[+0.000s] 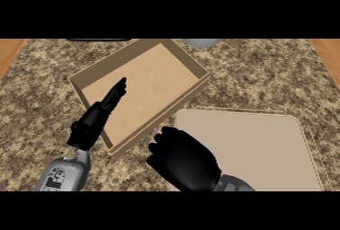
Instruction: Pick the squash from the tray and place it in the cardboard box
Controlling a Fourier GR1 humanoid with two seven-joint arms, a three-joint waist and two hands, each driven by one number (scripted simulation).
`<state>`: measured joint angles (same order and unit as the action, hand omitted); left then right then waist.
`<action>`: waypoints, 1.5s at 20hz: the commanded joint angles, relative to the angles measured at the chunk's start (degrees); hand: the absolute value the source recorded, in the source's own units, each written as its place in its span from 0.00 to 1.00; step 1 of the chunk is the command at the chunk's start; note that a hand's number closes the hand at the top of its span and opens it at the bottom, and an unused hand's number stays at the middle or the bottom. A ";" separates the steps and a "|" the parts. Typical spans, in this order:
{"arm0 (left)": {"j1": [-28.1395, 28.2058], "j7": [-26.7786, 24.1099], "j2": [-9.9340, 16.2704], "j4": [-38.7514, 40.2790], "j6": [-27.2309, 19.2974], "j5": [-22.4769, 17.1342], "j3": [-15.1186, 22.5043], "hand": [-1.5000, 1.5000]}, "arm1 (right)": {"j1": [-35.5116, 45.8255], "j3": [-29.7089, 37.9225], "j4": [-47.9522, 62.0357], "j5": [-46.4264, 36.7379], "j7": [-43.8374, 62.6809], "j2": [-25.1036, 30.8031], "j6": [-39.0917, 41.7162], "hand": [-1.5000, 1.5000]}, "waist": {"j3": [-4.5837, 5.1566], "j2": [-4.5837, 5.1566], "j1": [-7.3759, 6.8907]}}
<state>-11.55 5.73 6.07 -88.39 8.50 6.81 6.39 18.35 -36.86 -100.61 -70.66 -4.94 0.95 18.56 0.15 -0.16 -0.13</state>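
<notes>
The cardboard box (156, 74) lies open and turned at an angle on the counter's upper left; its floor is bare. The beige tray (266, 148) sits at the lower right with nothing showing on it. My right hand (186, 157) hovers at the tray's left edge, close to the box's near corner, seen from the back with its fingers curled under. The squash shows nowhere; the curled hand hides whatever it holds. My left hand (100, 114) reaches over the box's left wall, fingers straight and pointing into the box.
A grey rounded object (201, 42) and a dark flat object (100, 40) peek in at the counter's far edge. Wooden strips border the speckled counter on the left (9, 51) and right (328, 54).
</notes>
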 commanded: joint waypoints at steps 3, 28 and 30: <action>1.28 -2.88 0.26 1.84 0.30 0.07 -0.87 0.50 | -1.92 2.75 -18.33 9.41 0.83 -0.92 11.64 1.00 | -0.13 0.00 0.68; 1.65 -3.76 -2.66 2.55 -0.39 3.29 0.74 0.50 | 34.19 18.03 2.06 34.48 29.83 -0.95 1.86 1.00 | -0.12 0.22 -0.32; 1.33 -2.92 -1.01 0.84 1.77 1.67 -0.30 0.50 | 35.15 18.14 9.01 33.73 25.55 -0.95 -5.02 1.00 | -0.12 0.33 -0.73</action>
<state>-10.25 3.60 4.47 -87.97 9.10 8.73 6.29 51.77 -18.90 -100.55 -36.14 25.38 0.00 20.17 0.03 0.04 -0.68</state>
